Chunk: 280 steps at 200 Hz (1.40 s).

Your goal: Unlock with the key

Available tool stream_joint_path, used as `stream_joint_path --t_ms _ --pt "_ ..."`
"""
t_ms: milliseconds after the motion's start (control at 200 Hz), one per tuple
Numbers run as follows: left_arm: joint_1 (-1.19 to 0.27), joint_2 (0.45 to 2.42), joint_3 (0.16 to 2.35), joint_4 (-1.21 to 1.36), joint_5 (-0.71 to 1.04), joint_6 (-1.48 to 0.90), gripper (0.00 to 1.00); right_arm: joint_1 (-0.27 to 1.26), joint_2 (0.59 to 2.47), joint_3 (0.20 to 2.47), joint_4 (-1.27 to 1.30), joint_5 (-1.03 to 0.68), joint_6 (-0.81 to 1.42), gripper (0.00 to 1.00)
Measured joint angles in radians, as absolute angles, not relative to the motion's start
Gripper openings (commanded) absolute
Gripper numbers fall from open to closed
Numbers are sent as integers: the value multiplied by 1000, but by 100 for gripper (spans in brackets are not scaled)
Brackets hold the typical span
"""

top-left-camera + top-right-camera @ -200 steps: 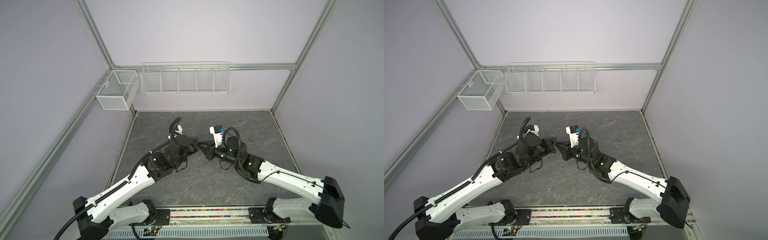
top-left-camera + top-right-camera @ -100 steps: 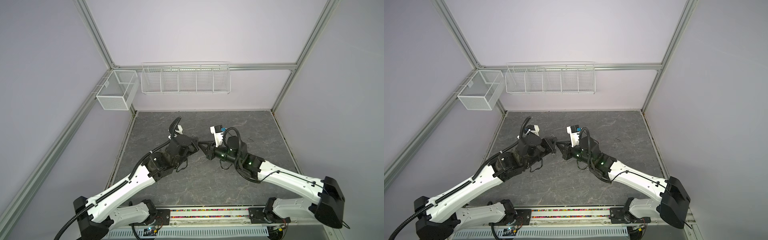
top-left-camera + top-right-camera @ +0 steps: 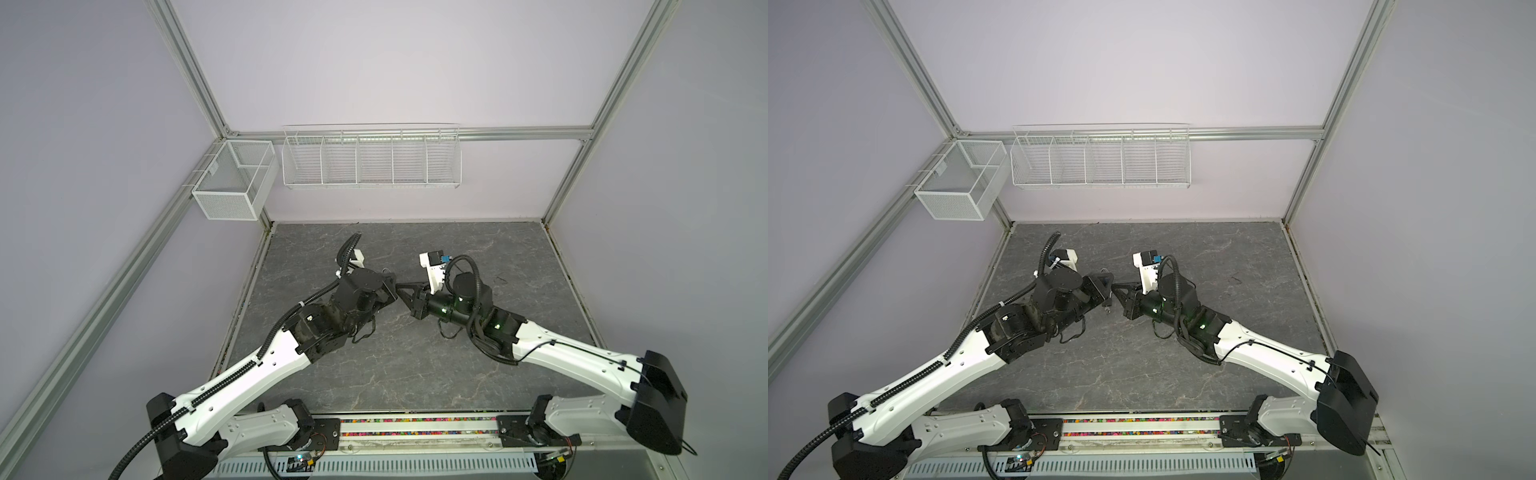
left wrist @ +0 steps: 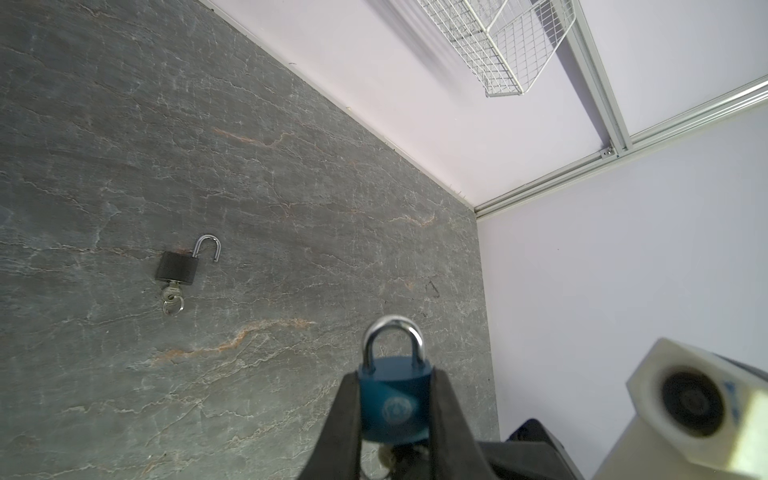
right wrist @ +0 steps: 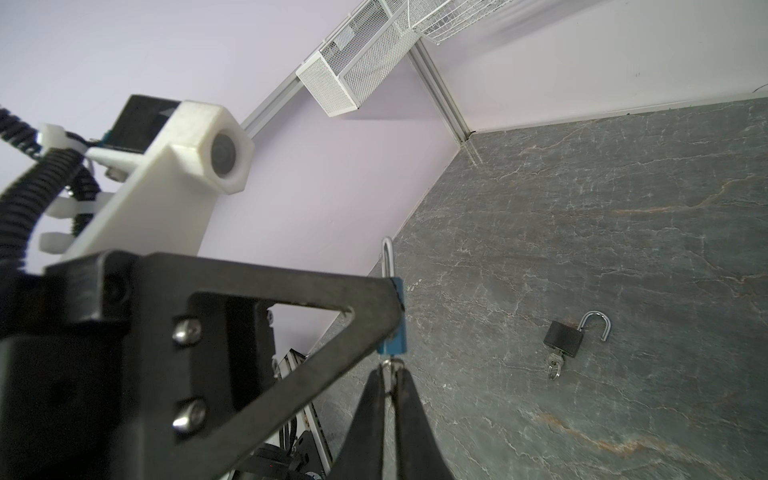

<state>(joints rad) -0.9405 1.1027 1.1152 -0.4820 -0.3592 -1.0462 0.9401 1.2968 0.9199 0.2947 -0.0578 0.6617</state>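
Top views: L gripper (image 3: 390, 287) & R gripper (image 3: 400, 288) meet tip to tip over the mid table (image 3: 415, 374), slightly left of centre. What sits betw them is too small to read here.

L wrist view: the blue padlock (image 4: 395, 407) is clamped by its side edges betw the L fingers (image 4: 347, 415), jaws narrow w/ the body filling the gap. Its shackle is shut. The bits under the body are blurred. This view gives the front face & logo.

R wrist view: the same padlock shows edge-on, half hidden by a L finger. R tips are pinched almost together on the key (image 5: 390, 365), which sits in the padlock's underside.

Only the wrist views show a black padlock (image 4: 176, 268) flat on the table, shackle swung open, own key in it, well apart from both grippers
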Motion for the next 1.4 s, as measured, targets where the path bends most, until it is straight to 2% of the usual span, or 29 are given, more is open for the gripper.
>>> stream_joint_path --t_ms 205,510,875,1400 --pt "-935 1102 1112 -480 -360 -1047 0 936 1308 920 304 -69 673 7" --pt "-932 1074 1091 -445 -355 -1054 0 914 1310 923 334 -130 714 7" --pt "-894 1013 1034 -328 -277 -1062 0 871 1314 923 433 -249 839 6" --pt "-871 1005 1006 -182 -246 -1061 0 844 1340 885 655 -281 1065 7"
